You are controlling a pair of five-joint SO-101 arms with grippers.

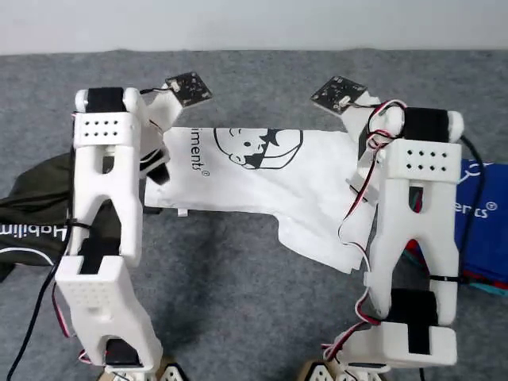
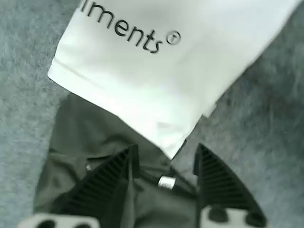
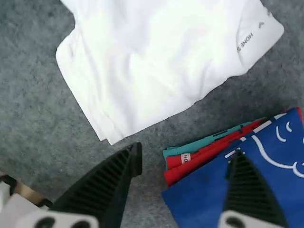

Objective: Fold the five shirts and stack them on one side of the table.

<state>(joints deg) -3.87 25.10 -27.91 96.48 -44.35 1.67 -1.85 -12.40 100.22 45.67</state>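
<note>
Between your arms the white shirt [image 1: 262,178] runs arm to arm; left gripper [image 2: 166,151] gapes half open at one end; right gripper [image 3: 186,151] wide open at the other.

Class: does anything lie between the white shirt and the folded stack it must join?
Nothing visible does. In the right wrist view, a strip of bare grey table separates the white shirt from the stack of blue, red and teal shirts. The right gripper hangs open above the white shirt's right end.
</note>
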